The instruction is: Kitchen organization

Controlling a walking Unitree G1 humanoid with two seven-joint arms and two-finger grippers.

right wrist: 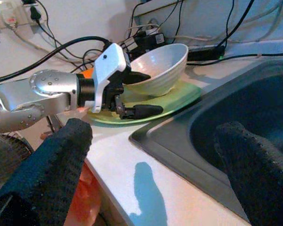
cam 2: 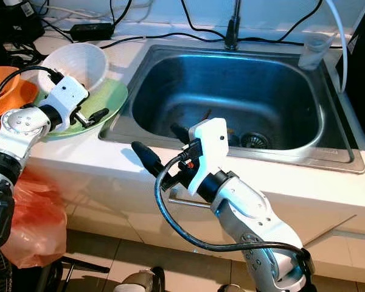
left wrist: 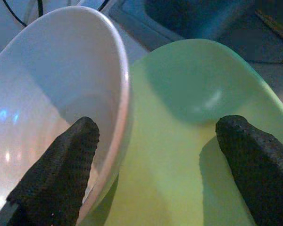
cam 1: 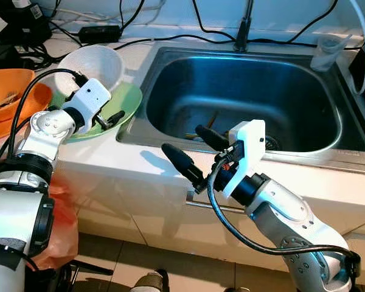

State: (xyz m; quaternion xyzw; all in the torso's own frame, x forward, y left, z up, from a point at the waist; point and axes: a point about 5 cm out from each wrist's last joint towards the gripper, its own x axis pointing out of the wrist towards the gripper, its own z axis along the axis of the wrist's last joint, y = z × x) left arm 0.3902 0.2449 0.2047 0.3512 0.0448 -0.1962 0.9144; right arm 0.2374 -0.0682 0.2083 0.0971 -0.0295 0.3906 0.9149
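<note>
White bowl (cam 1: 92, 66): sits tilted on the green plate (cam 1: 125, 103), on the bench (cam 1: 140, 161) left of the sink (cam 1: 243, 100). Its opening faces toward the robot and slightly up.
Green plate: flat on the bench, its right edge just beside the sink's left rim. The white bowl covers its rear portion.
Left pincer (cam 1: 107, 113): spread wide, straddling the near rim of the white bowl. In the left wrist view one finger (left wrist: 61, 174) lies inside the bowl and the other finger (left wrist: 254, 165) is above the plate's bare surface. Nothing is clamped between them.
Right pincer (cam 1: 194, 149): spread apart and empty, hovering at the front edge of the sink. One finger (cam 1: 182, 163) is over the bench lip, the other (cam 1: 212, 136) over the basin.
Sink: stainless basin set into the bench. A few thin sticks lie on its floor near the drain (cam 1: 271, 143); what they are cannot be told.
Faucet (cam 1: 243, 27): stands at the rear rim of the sink.
Clear cup (cam 1: 326, 52): upright on the bench at the sink's rear right corner.
Orange bowl (cam 1: 9, 91): on the bench at far left, right next to the plate, with something indistinct inside.
Cables (cam 1: 170, 38): black, running along the bench behind the sink and the bowl.
Orange bag (cam 1: 58, 225): hangs below the bench edge, beside the left arm.
</note>
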